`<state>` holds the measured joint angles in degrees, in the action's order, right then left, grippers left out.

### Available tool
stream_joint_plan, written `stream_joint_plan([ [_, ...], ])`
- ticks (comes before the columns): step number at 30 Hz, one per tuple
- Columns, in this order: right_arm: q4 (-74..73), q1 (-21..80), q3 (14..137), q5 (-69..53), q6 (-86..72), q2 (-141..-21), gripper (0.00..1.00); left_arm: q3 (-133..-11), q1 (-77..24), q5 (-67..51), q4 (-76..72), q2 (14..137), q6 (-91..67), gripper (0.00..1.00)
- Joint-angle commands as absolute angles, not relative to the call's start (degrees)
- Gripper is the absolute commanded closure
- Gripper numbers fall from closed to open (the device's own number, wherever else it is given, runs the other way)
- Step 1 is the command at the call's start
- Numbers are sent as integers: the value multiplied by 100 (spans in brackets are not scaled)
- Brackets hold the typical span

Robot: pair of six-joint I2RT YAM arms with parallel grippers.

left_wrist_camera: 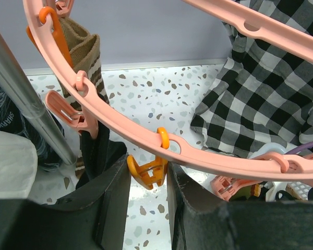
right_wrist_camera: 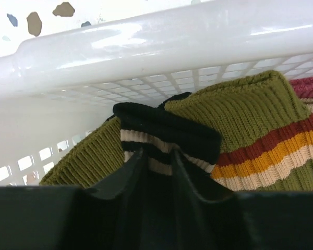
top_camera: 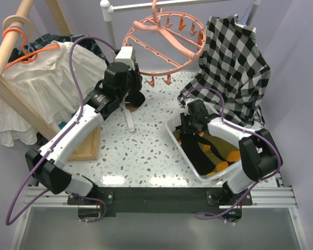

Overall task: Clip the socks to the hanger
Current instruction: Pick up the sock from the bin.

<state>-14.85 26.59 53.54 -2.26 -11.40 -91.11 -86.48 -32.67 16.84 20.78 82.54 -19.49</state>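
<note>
The salmon-pink ring hanger (top_camera: 164, 44) hangs at the back; its rim (left_wrist_camera: 208, 153) crosses the left wrist view. My left gripper (top_camera: 133, 98) is at the ring's near-left rim, its jaws (left_wrist_camera: 148, 182) shut on a dangling orange clip (left_wrist_camera: 146, 171). A brown striped sock (left_wrist_camera: 83, 47) and a black sock (left_wrist_camera: 96, 151) hang clipped beside it. My right gripper (top_camera: 190, 129) reaches into the white basket (top_camera: 180, 143). It is closing (right_wrist_camera: 157, 156) on the cuff of a black sock with cream stripes (right_wrist_camera: 167, 133). Olive striped socks (right_wrist_camera: 250, 112) lie under it.
A black-and-white checked shirt (top_camera: 232, 62) hangs at the back right, touching the ring. A white blouse (top_camera: 47, 78) on an orange coat hanger (top_camera: 21, 39) hangs from a wooden rack (top_camera: 10, 49) at the left. A metal pole (left_wrist_camera: 21, 99) stands left of the ring.
</note>
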Motion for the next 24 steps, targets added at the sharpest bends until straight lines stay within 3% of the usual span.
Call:
stream_joint_plan([
  [1, -1222, 2645, 5212, -9, -1090, -9079, 78, -8833, -3278, 1617, 2092, 8235, -1995, 100],
  [3, -1222, 2646, 5186, -9, -1055, -9088, 90, -8824, -3287, 1608, 2083, 8235, -1995, 100],
  [6, -1300, 2637, 5203, -9, -976, -8957, 99, -8833, -3287, 1582, 2083, 8235, -1995, 100],
  [24, -792, 2646, 5203, -1449, -168, -6558, 100, -8824, -3278, 1468, 1951, 8191, -1995, 100],
])
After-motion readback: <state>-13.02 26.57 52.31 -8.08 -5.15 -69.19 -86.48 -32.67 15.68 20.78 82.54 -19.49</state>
